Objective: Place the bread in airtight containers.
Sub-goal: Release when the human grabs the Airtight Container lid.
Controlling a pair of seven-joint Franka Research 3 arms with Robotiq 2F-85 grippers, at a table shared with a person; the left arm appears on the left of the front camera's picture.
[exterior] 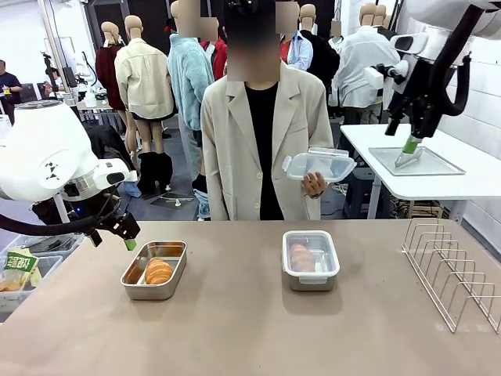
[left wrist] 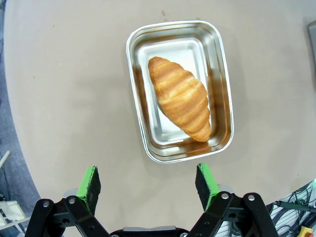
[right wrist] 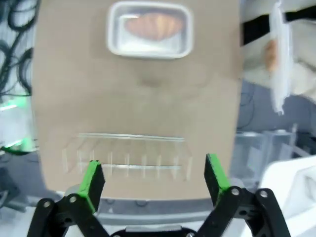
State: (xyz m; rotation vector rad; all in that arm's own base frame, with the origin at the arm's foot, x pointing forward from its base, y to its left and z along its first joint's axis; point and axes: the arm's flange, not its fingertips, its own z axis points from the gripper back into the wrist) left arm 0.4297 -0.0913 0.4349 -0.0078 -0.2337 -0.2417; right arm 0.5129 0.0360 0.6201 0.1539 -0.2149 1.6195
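Two steel tins sit on the tabletop, one roll each: the open tin holds a croissant, the lidded tin another roll. The person's hand holds a second lid. Left tool, released, hovers beside the open tin; right tool, released, is raised well away from it.

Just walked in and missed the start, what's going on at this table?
Two golden-brown croissant rolls are being packed into steel tins. One roll lies in the open left tin, with the left tool open above the table beside it. The right tin already has its clear lid on. The person holds another clear lid. The right tool is open, raised high.
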